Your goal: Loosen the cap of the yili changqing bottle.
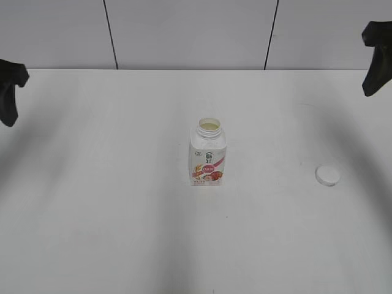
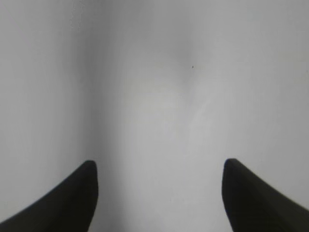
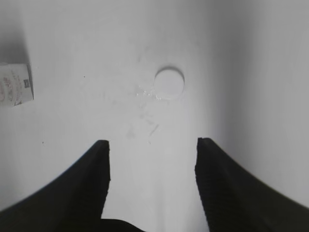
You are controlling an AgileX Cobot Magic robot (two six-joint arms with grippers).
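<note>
The yili changqing bottle point(image 1: 208, 156) stands upright at the middle of the white table, its wide neck uncovered; a corner of it shows in the right wrist view point(image 3: 15, 84). The white cap point(image 1: 327, 175) lies flat on the table to the bottle's right, also in the right wrist view point(image 3: 169, 82), with small drops beside it. My left gripper point(image 2: 159, 166) hangs open over bare table at the far left edge point(image 1: 9, 92). My right gripper point(image 3: 152, 145) is open, raised at the far right point(image 1: 376, 61), with the cap ahead of its fingers and nothing between them.
The white table point(image 1: 122, 233) ends at a pale panelled wall point(image 1: 184, 30) behind. Soft arm shadows fall across the table on both sides.
</note>
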